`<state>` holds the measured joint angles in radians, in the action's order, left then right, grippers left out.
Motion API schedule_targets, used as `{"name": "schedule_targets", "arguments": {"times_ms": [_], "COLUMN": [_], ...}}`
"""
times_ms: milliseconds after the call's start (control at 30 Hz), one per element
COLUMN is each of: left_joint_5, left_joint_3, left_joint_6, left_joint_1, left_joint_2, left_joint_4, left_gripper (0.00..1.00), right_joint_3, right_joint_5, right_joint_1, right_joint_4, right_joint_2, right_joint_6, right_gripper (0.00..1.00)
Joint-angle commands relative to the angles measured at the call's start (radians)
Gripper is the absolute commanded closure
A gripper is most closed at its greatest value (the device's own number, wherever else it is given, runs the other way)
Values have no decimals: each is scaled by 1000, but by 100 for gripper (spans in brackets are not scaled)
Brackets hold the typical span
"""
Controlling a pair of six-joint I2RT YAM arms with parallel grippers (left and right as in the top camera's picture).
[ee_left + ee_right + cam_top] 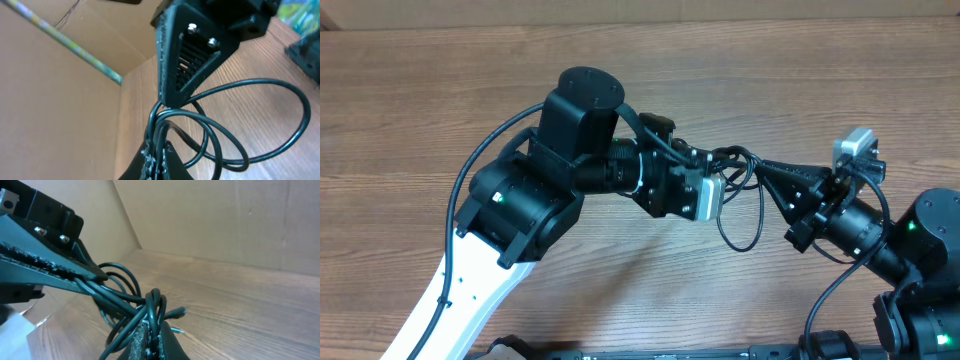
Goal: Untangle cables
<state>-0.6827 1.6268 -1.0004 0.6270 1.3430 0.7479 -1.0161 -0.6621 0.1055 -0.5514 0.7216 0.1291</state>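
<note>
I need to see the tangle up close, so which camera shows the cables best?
Right wrist: the cables fill the middle, with strands crossing and a plug end visible. Left wrist shows only their loops; overhead shows them small, mostly one thin loop.

Table [420, 120]: wood-grain top, matt, fine streaks.
Cables [260, 80]: black sheath, smooth, faint gloss.
Right gripper [163, 101]: black plastic, matt, ribbed, rough layered edges.
Screws [192, 30]: bright metal.
Wall [225, 220]: brown cardboard, matt.
Arm cover [460, 300]: white plastic, smooth, semi-gloss.
</note>
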Motion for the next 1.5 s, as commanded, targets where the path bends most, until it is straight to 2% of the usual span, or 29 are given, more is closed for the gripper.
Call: {"name": "schedule_targets", "arguments": {"times_ms": [0, 367, 933, 1467], "left_joint_5": [-17, -18, -24, -24], "left_joint_3": [16, 16, 16, 16], "left_joint_6": [137, 180, 391, 452], "left_joint_1": [0, 0, 0, 0], "left_joint_2": [-3, -4, -4, -4], "left_joint_4": [-21, -59, -266, -376], "left_gripper": [96, 96, 96, 96], "right_joint_3": [0, 0, 0, 0], "right_joint_5": [60, 68, 104, 100], "right_joint_1": [-3, -3, -3, -3], "right_joint_4": [4, -18, -140, -171], "right_joint_2": [-6, -6, 10, 27], "right_joint_6": [-7, -7, -8, -8], "right_gripper": [96, 96, 96, 96]}}
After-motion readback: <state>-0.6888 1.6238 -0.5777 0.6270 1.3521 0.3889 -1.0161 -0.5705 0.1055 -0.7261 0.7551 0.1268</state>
